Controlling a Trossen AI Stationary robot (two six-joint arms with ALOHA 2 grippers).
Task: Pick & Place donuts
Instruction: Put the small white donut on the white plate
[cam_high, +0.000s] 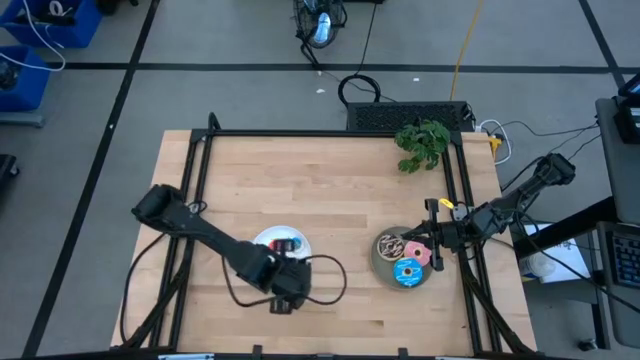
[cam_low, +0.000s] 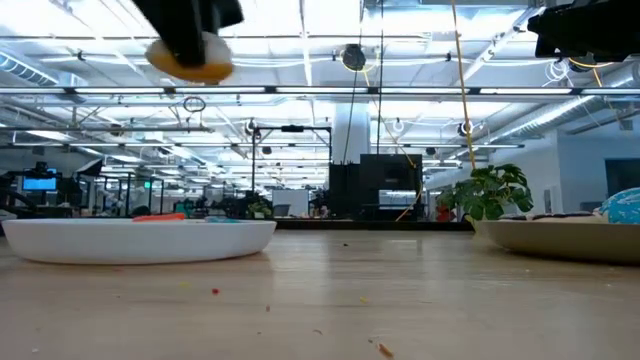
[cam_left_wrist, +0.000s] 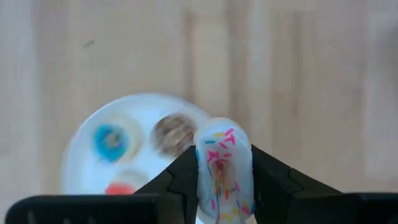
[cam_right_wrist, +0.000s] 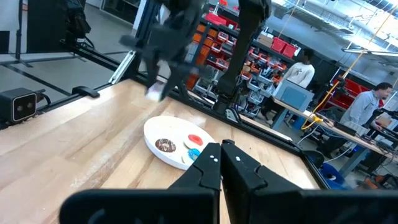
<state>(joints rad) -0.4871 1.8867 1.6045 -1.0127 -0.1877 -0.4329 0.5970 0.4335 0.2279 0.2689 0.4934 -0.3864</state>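
Note:
My left gripper (cam_left_wrist: 224, 171) is shut on a tiny white donut with coloured sprinkles (cam_left_wrist: 222, 163), well above the table near its front edge (cam_high: 285, 298). In the low view the donut (cam_low: 190, 60) hangs high above the white plate (cam_low: 140, 240). On that plate (cam_left_wrist: 81, 155) lie tiny blue (cam_left_wrist: 111, 140), brown (cam_left_wrist: 173, 132) and red (cam_left_wrist: 118, 188) donuts. The grey plate (cam_high: 380, 268) carries a chocolate drizzled (cam_high: 390, 245), a blue white-drizzled and a pink (cam_high: 426, 256) donut. My right gripper (cam_right_wrist: 222, 163) is shut and level above the grey plate's right side (cam_high: 436, 246). My left gripper pinches the tiny white donut between its two fingers (cam_left_wrist: 186, 174), which come from above and point steeply down. The donut stands on edge in the gap, its sprinkled rim (cam_left_wrist: 221, 140) showing past the fingertips. It is lifted clear of the plate and table.
A green leafy plant (cam_high: 422, 142) stands at the table's far right. A black frame (cam_high: 330, 133) runs along the table's edges. Bare wood lies between the two plates (cam_high: 345, 255). People show in the room beyond in the right wrist view (cam_right_wrist: 303, 73).

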